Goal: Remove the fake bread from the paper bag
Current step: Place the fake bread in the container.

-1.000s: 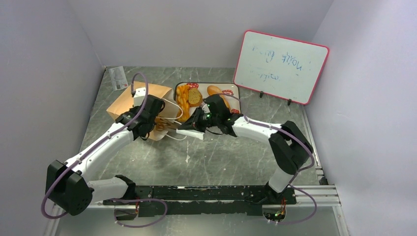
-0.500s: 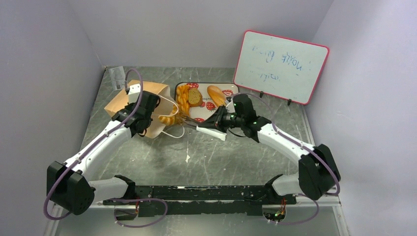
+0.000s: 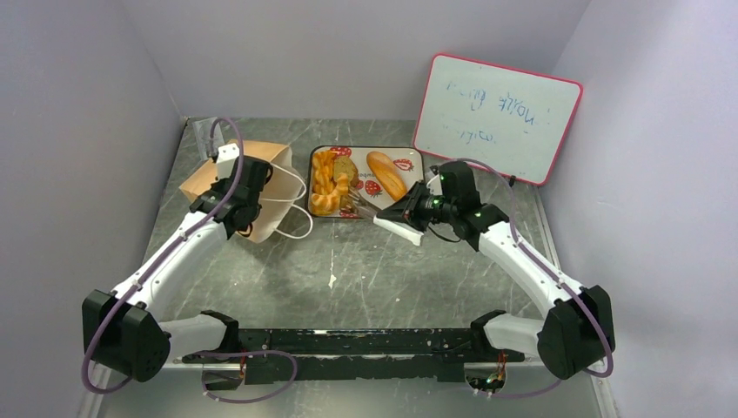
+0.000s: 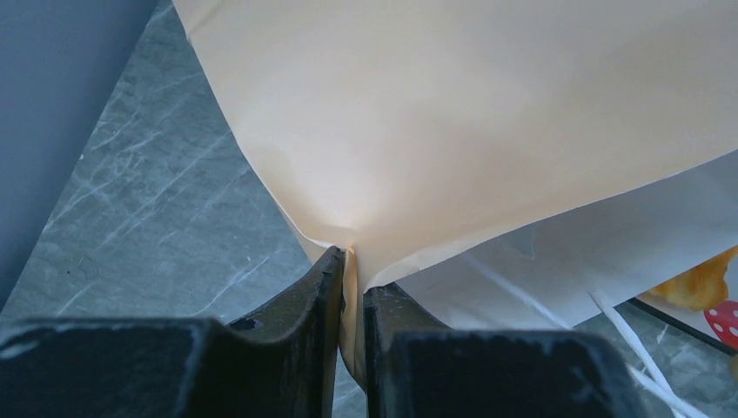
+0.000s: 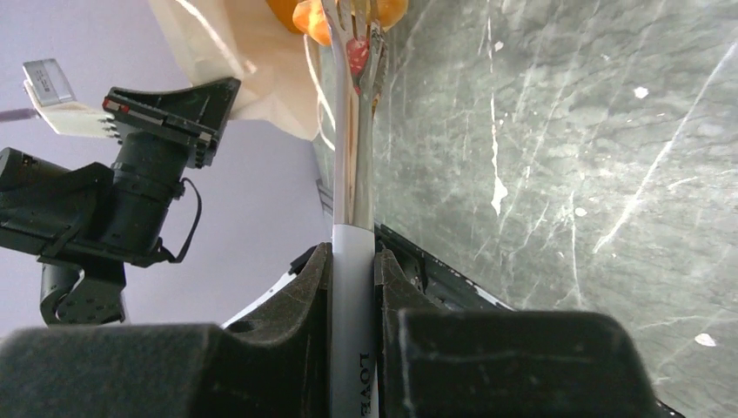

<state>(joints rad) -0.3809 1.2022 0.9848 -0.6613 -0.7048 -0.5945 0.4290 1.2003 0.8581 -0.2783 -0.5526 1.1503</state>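
The right gripper (image 5: 352, 270) clamps silver tongs (image 5: 355, 174) pointing toward nine o'clock, a fake bread piece (image 5: 306, 16) at their tips; the left gripper (image 4: 351, 287) pinches the paper bag (image 4: 479, 113).

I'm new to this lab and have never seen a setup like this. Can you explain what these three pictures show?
Two white robot arms are bolted to a grey table. One picture looks down from above. The other two come from a camera on each wrist. The left hand pinches the edge of a tan paper bag. The right hand holds silver tongs, whose tips reach a strawberry-print tray carrying the fake bread. A whiteboard leans at the back.
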